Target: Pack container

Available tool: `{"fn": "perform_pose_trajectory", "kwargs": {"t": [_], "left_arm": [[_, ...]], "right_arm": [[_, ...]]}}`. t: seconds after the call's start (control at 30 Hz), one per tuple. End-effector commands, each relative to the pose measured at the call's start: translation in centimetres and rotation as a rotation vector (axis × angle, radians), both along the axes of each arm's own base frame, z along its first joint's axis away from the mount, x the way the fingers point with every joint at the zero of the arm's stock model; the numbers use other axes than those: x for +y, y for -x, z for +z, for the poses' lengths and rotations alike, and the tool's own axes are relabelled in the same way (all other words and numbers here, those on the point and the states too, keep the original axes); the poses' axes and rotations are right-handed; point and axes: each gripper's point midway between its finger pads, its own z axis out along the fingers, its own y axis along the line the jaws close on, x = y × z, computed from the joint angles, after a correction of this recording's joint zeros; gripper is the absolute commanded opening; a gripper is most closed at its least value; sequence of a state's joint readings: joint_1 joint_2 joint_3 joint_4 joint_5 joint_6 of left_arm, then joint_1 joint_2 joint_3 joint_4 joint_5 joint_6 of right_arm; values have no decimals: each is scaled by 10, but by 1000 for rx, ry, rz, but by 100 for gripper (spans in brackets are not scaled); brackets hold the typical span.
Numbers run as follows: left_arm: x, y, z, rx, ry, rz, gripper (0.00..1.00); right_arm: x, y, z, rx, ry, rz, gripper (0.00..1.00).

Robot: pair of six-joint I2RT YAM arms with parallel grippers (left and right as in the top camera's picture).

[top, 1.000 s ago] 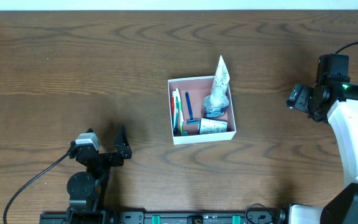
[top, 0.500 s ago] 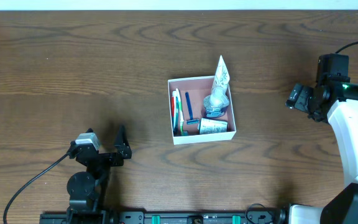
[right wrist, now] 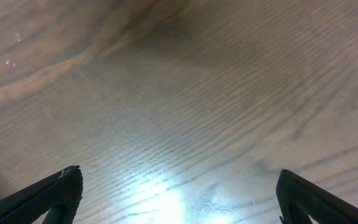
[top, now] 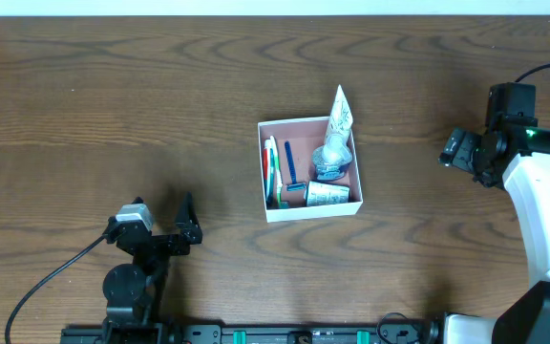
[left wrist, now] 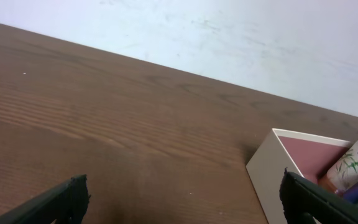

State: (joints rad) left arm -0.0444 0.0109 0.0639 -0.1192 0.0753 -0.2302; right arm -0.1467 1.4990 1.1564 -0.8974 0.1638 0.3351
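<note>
- Overhead view: container (top: 315, 211) near mid-bench (top: 113, 96), open top up, well apart from both arms.
- Inside, along its left wall: toothbrushes (top: 272, 172) lying side by side; just right of them a thin blue tool (top: 291, 167), kind unclear.
- Toward its right wall: clear packet (top: 331, 158), contents too small to tell.
- Against its near wall: small tube (top: 327, 194), white, lying flat.
- At its far right corner: tall tube (top: 338, 110), white, tilted, tip poking out past the rim.
- Left arm (top: 137, 248) low at the near left of the bench, pointing toward the far edge.
- Left wrist view: left fingers (left wrist: 67, 196) as two dark tips in the lower corners, spread wide, gripping nothing, only bare wood between them.
- Same view, at the right: one corner of the container, white outside and pinkish inside, with the tall tube leaning in it, leaf print on its side.
- Right arm (top: 542, 210) at the right edge of the bench, far from the container.
- Right wrist view: right fingers (right wrist: 58, 190) likewise spread wide at the lower corners, gripping nothing; beneath them wood grain and a bright glare patch (right wrist: 160, 199).
</note>
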Motion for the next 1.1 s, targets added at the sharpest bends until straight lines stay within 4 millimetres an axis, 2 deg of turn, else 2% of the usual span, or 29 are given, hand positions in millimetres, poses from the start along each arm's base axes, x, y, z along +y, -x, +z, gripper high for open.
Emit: {"fn": "perform_pose_trajectory", "kwargs": {"t": [0.0, 0.1, 0.2, 0.3, 0.5, 0.6, 0.7, 0.83, 1.07], "left_arm": [[0, -1, -16, 30, -19, -7, 98], [0, -1, -16, 30, -19, -7, 98], [0, -1, -16, 30, -19, -7, 98], [0, -1, -16, 30, -19, -7, 98], [0, -1, -16, 30, -19, -7, 98], [0, -1, -16, 30, -19, -7, 98], [0, -1, -16, 30, -19, -7, 98], [0, -1, -16, 30, -19, -7, 98], [0, -1, -16, 30, -19, -7, 98]], "right_arm": [[18, -8, -1, -34, -116, 6, 99], [44, -18, 2, -76, -249, 91, 99], [65, -23, 7, -97, -288, 242, 99], [84, -19, 9, -72, -257, 366, 99], [143, -12, 8, -38, -189, 587, 99], [166, -9, 7, -35, -166, 646, 99], [178, -5, 2, -16, -166, 647, 99], [187, 2, -15, 48, -184, 654, 99], [194, 7, -45, 143, -185, 665, 99]]}}
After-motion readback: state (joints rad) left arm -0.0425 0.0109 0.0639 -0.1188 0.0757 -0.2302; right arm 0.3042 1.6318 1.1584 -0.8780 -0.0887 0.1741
